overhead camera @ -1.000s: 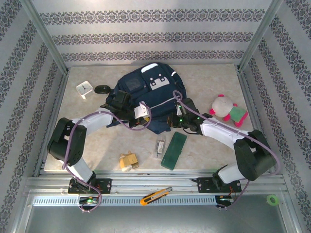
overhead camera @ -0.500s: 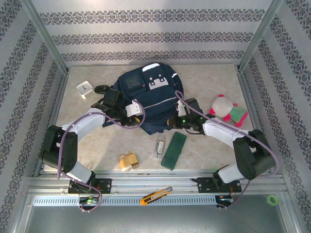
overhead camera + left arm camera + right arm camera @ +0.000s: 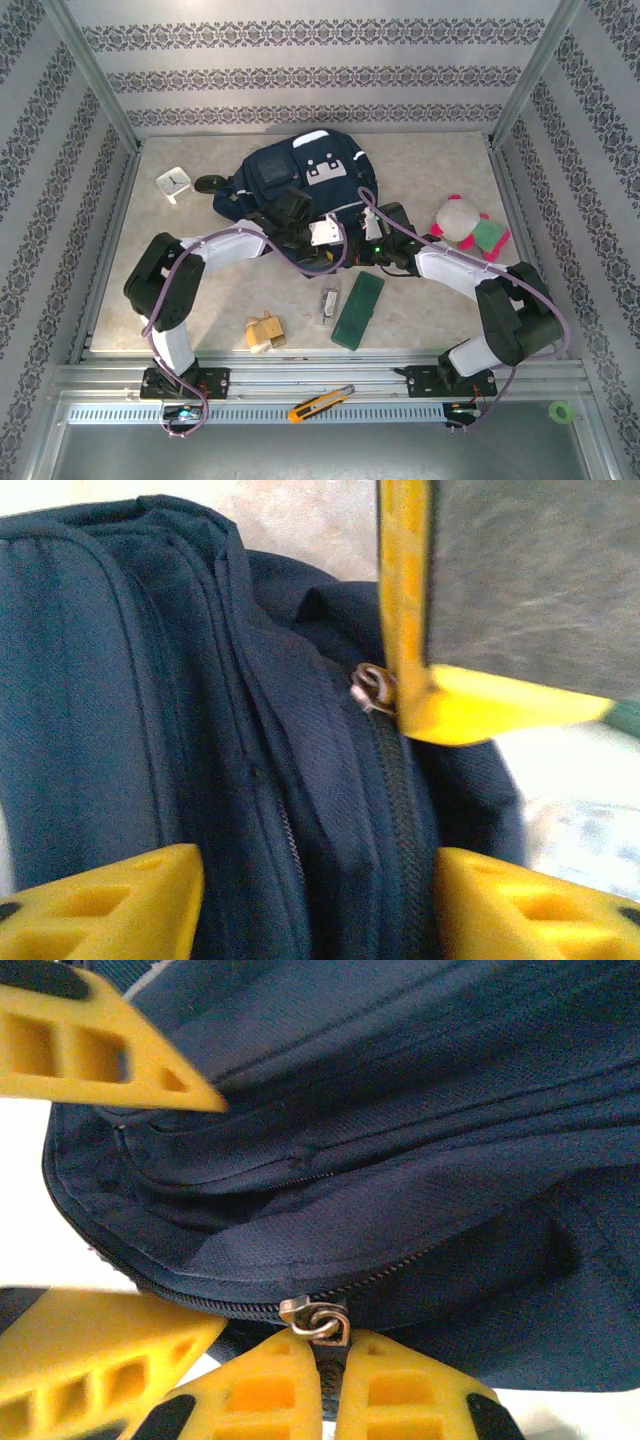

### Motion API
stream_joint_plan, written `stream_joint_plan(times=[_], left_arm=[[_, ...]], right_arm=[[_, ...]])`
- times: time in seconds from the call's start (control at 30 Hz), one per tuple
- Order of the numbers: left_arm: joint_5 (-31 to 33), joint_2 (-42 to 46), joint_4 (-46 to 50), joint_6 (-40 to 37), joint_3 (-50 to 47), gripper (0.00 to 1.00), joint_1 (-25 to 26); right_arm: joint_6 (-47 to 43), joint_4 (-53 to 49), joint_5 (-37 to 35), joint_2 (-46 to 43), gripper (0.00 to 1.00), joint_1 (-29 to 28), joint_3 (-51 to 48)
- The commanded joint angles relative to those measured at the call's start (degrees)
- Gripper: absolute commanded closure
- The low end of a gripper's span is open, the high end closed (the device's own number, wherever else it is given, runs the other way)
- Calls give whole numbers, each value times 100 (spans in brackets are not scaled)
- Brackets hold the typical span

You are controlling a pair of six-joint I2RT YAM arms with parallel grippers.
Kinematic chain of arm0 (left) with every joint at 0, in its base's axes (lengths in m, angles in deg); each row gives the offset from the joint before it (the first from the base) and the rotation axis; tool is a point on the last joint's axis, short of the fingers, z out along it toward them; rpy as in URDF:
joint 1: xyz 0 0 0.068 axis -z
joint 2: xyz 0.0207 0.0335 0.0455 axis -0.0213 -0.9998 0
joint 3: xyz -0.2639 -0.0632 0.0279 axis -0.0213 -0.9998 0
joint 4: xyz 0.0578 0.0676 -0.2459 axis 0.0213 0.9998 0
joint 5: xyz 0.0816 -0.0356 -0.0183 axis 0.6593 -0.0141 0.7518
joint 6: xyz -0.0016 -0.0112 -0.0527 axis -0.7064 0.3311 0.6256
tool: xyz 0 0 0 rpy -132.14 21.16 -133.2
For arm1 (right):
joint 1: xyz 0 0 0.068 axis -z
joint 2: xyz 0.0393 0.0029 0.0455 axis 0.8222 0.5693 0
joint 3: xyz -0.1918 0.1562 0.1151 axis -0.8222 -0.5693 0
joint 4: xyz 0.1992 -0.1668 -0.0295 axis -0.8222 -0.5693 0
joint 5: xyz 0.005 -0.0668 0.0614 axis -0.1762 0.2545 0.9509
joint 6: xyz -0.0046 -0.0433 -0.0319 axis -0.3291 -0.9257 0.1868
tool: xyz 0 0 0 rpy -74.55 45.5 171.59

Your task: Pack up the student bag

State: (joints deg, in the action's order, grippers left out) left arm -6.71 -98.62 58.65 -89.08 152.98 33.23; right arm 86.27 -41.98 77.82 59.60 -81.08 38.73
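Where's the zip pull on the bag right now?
In the right wrist view, the zip pull sits on the near edge of the bag, at the closed tips of the right tool.

Overhead shot's bright and even, light coming from above, just soft shadows on the pale table (image 3: pixel 440 165), everything sharp. Left wrist view is mushy: student bag (image 3: pixel 110 730) fabric blurred, background at right blown out white. Right wrist view's better, zipper pull (image 3: pixel 315 1318) crisp, white glare along the bottom and left edge.
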Motion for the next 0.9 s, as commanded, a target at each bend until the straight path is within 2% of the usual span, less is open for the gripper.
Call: stream_joint_plan(times=[0.0, 0.1, 0.17, 0.33, 0.5, 0.63, 0.77, 0.87], left_arm=[[100, -126, -166, 125, 257, 55, 46], [98, 156, 91, 45, 48, 85, -35], [-197, 477, 334, -107, -214, 92, -181], [-771, 1161, 1296, -629, -638, 95, -700], [-1282, 1657, 1535, -801, -908, 96, -1074], [-1306, 1819, 1791, -1013, -971, 96, -1192], [-941, 1888, 2237, -1300, -948, 96, -1268], [-1146, 2043, 2320, -1240, -1001, 96, -1367]], right_arm=[[-47, 88, 120, -32, 96, -47, 20], [17, -22, -52, -90, 96, 98, -24], [67, -32, -247, -159, 96, 229, -105], [59, -70, -598, -106, 97, 646, -179], [-62, -70, -729, 201, 97, 721, 22], [-103, -67, -898, 347, 97, 727, 143], [-146, -76, -1090, 308, 97, 840, 152], [-120, 28, -1036, 308, 97, 925, 143]])
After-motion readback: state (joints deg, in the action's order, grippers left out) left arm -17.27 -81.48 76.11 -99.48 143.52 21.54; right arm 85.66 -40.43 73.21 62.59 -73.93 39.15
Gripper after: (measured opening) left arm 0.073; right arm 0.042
